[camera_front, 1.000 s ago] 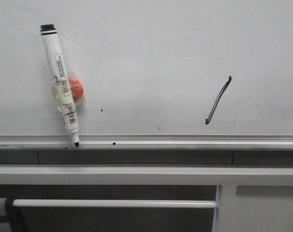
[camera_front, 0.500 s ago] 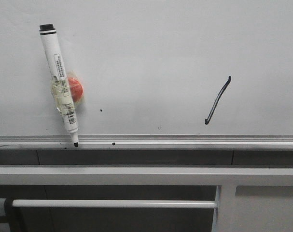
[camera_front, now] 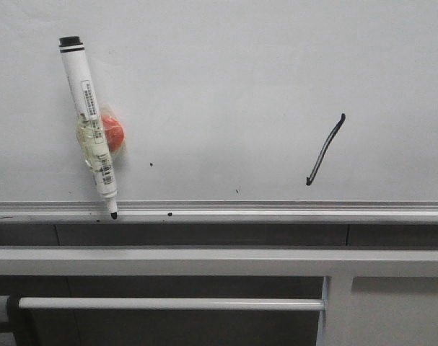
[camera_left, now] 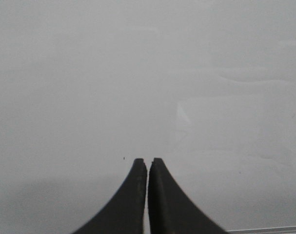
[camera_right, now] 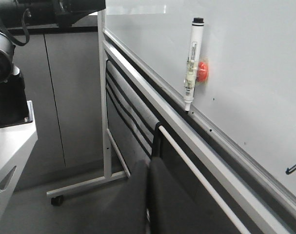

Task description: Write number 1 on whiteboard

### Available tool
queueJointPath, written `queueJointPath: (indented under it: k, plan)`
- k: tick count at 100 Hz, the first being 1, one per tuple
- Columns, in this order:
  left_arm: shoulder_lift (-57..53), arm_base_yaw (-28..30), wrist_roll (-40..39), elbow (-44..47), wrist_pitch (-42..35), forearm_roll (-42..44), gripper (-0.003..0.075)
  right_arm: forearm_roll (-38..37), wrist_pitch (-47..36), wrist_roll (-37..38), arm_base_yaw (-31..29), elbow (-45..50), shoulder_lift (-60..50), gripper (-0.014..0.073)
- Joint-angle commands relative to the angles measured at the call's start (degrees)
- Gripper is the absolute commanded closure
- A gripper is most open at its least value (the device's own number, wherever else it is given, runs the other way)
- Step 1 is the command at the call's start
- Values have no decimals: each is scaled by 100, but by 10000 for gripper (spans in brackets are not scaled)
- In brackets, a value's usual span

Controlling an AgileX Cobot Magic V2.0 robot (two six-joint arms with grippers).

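Note:
The whiteboard (camera_front: 226, 72) fills the upper front view, pale and glossy, with a silver bottom rail (camera_front: 276, 211). The number 1 (camera_front: 325, 151) is a slanted black stroke on its right part; its lower end shows in the right wrist view (camera_right: 295, 167). A white marker (camera_front: 89, 126) hangs tip down on an orange magnet (camera_front: 113, 135) at the left, uncapped, its tip at the rail. It also shows in the right wrist view (camera_right: 192, 61). My left gripper (camera_left: 148, 161) is shut and empty, facing the bare board (camera_left: 138, 73). My right gripper (camera_right: 148, 161) is shut and empty, low beside the board's stand.
Grey metal bars (camera_front: 204, 261) and a thin white rod (camera_front: 168, 303) run below the rail. The stand's upright post (camera_right: 103, 97) and foot with a castor (camera_right: 56, 200) show in the right wrist view. A dark robot part (camera_right: 6, 73) stands at that view's left.
The marker has not moved on the board. The stroke is the same.

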Motion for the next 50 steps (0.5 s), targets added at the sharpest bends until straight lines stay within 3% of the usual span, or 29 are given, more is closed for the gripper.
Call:
queueJointPath:
  k: [1, 27, 50]
  plan:
    - [-146, 17, 27, 37, -335, -91, 741, -153, -192, 12, -17, -139, 44, 657]
    - [-146, 66, 27, 37, 1025, 8, 741, -153, -192, 12, -17, -139, 44, 657]
    - [-146, 66, -249, 37, 1400, 253, 741, -153, -192, 12, -17, -139, 44, 657]
